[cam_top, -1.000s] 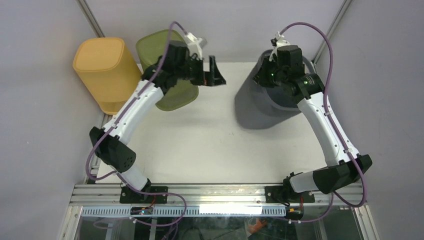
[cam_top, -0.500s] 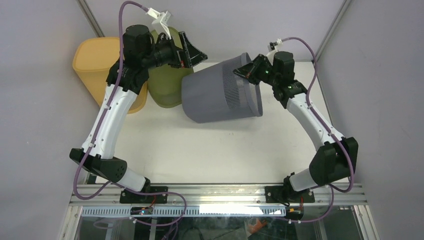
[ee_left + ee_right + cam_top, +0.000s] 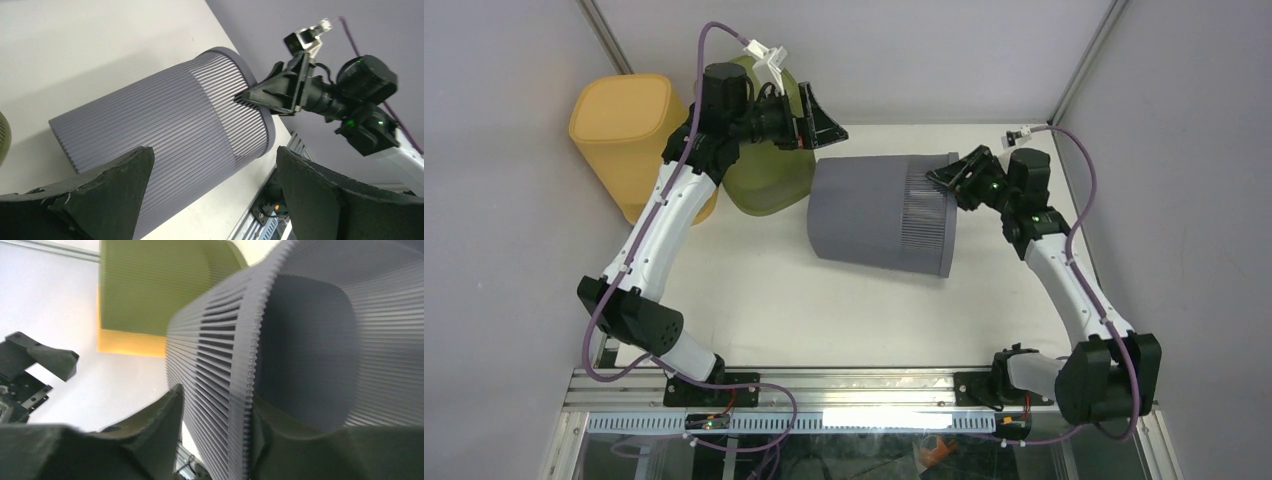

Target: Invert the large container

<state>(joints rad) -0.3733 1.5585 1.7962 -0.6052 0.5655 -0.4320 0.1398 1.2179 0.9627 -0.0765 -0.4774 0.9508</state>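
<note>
Grey container (image 3: 879,212) rim between right fingers (image 3: 952,174)

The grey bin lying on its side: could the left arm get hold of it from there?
Probably yes. The left gripper is open and faces the grey bin, with nothing between them in its wrist view. The right gripper is open around its rim, only at the open end.
</note>
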